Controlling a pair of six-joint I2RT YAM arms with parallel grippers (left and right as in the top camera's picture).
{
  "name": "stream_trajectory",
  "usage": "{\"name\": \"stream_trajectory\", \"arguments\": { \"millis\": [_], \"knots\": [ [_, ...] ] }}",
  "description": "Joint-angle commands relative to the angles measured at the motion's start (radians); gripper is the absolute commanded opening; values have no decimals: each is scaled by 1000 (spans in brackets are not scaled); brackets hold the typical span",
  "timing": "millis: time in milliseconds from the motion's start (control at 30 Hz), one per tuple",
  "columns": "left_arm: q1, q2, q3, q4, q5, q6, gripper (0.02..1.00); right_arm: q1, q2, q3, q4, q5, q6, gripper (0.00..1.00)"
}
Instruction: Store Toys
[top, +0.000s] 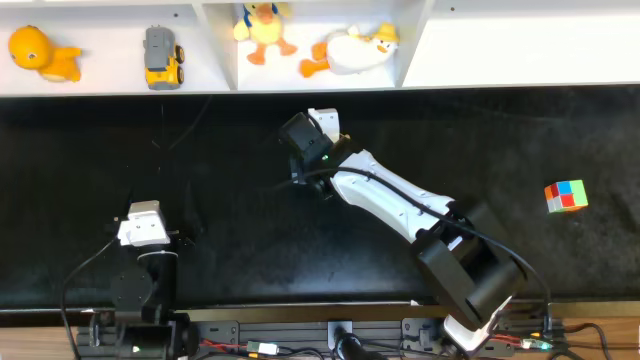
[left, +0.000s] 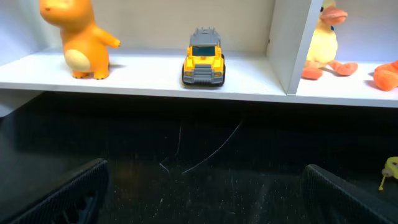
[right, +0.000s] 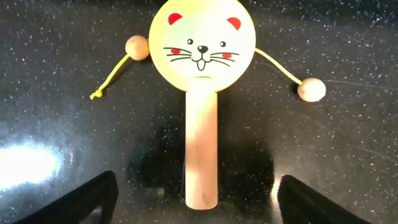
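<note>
cat rattle drum (right: 201, 74) flat on table (right: 56, 74), right end effector (right: 196, 186) above — fingers apart

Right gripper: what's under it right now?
A wooden cat-face rattle lies flat on the black table below the right gripper, handle toward its open fingers. Whatever is beneath the rattle is covered.

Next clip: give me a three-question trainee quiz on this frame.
1. True or false: the right gripper is open over the rattle.
2. Which toy shares the truck's shelf compartment? A orange figure B yellow duck C white duck
3. Is the cube on the shelf yet?
Key: 1 true. 2 A. 3 no, it lies on the table.
</note>
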Motion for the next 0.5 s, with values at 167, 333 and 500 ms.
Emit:
{"name": "stream_trajectory", "arguments": {
  "millis": [167, 333, 500],
  "knots": [
    [-3, -13, -2, -2, -12, 23, 998, -2, 1, 34, 2, 34, 2, 715],
    [-3, -13, -2, -2, -12, 23, 998, -2, 1, 34, 2, 39, 2, 514],
    [-3, -13, -2, -2, -12, 23, 998, -2, 1, 34, 2, 41, -3, 467]
  ]
}}
